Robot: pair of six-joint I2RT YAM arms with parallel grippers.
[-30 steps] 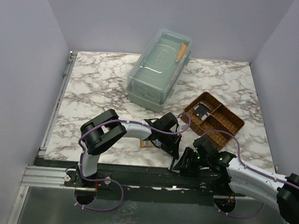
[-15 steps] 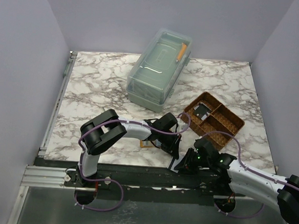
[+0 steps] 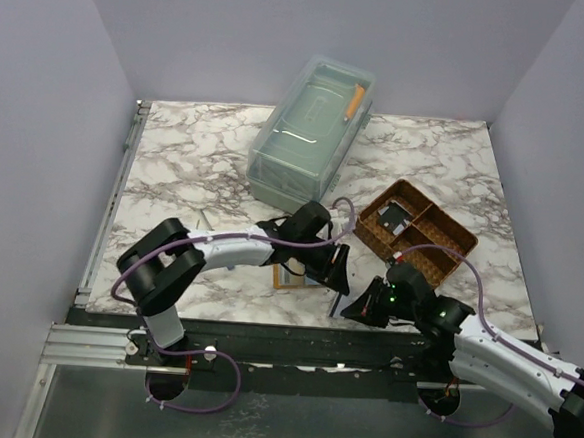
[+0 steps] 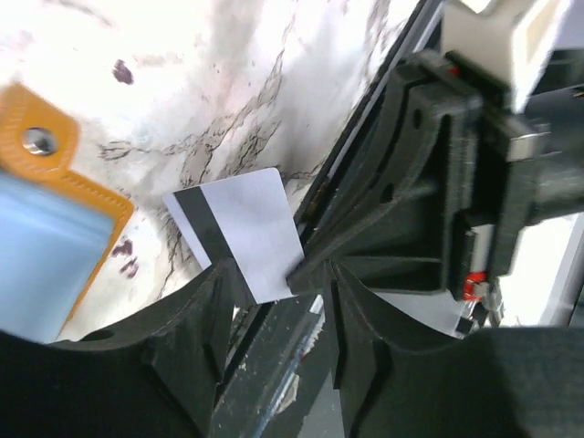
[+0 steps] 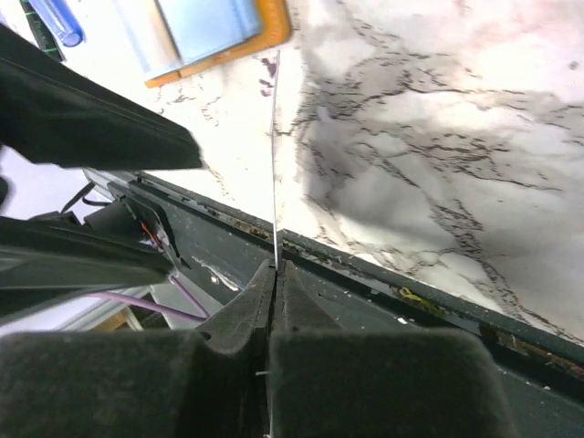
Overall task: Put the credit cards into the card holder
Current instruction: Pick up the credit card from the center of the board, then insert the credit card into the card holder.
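Currently my right gripper (image 5: pixel 274 270) is clamped on 1 credit card (image 5: pixel 275 155), a pale card with a dark stripe, pinched at its near end over the near border of the table (image 5: pixel 438 137). My left gripper (image 4: pixel 274 306) stands partly parted and holds nothing; the card shows between its 2 fingers, apparently untouched. The card holder (image 5: pixel 224 32) lies open, blue panel up, just beyond the card's far end. The card's long axis points at its orange rim. Judgement: my left arm is nearer the holder, but my right arm carries the card.
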